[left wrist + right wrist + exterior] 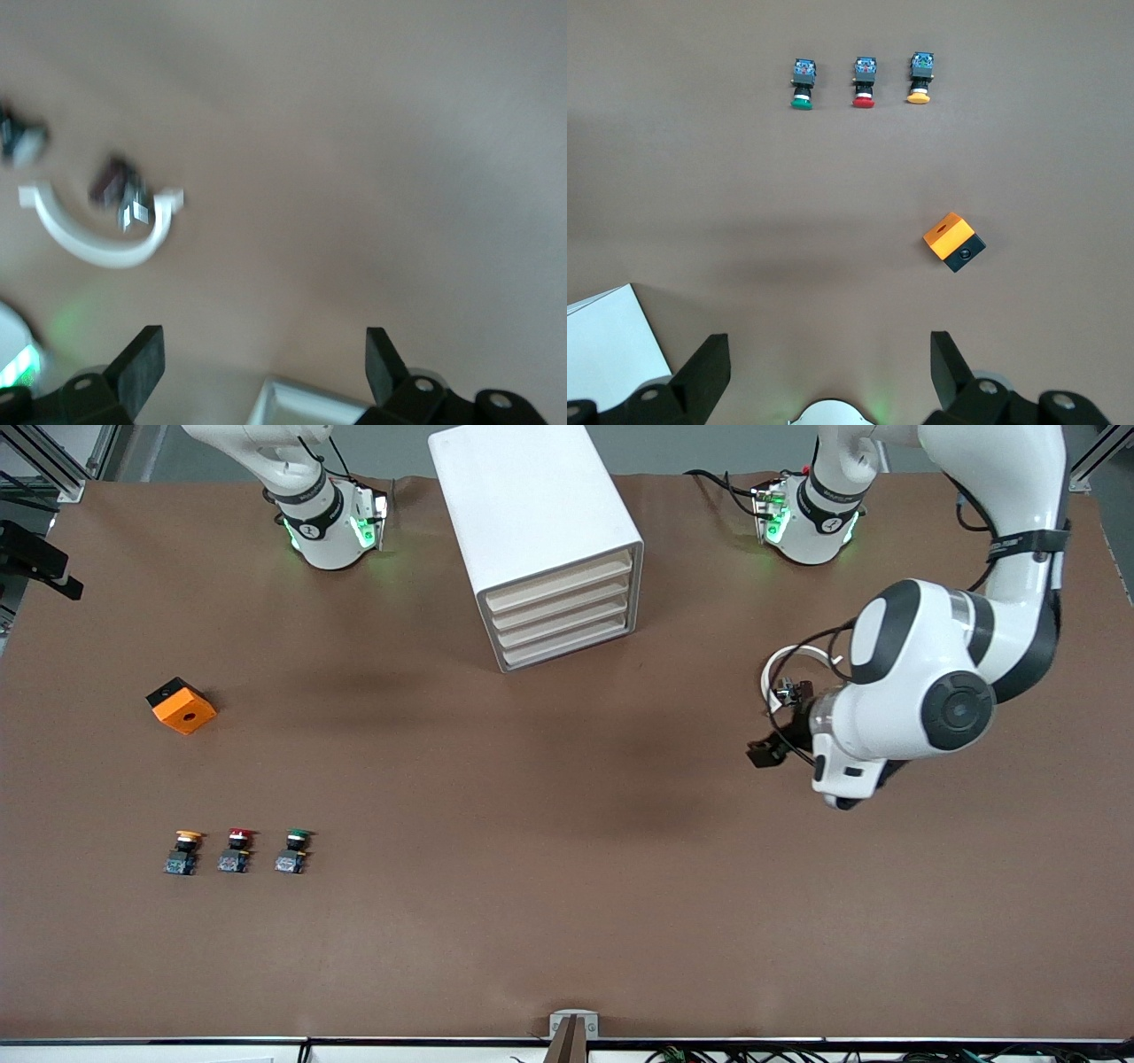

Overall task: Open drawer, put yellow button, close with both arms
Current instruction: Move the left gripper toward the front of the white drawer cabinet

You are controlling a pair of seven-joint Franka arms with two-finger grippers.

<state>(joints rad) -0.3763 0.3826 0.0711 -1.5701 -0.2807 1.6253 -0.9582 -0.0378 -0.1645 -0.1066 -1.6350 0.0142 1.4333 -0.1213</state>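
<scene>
Bare table lay btwn my left gripper (769,749) and the cabinet (536,531); its drawer fronts faced open table. Red button (236,850) stood just beside the yellow button (183,851); orange block (181,705) well apart.

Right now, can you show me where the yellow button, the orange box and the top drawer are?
yellow button (187,835), front view, on its round yellow cap.
orange box (182,710), front view, on its orange top face.
drawer (560,578), front view, on its beige front.

No text, label, brand, number or sign can be read anywhere.
</scene>
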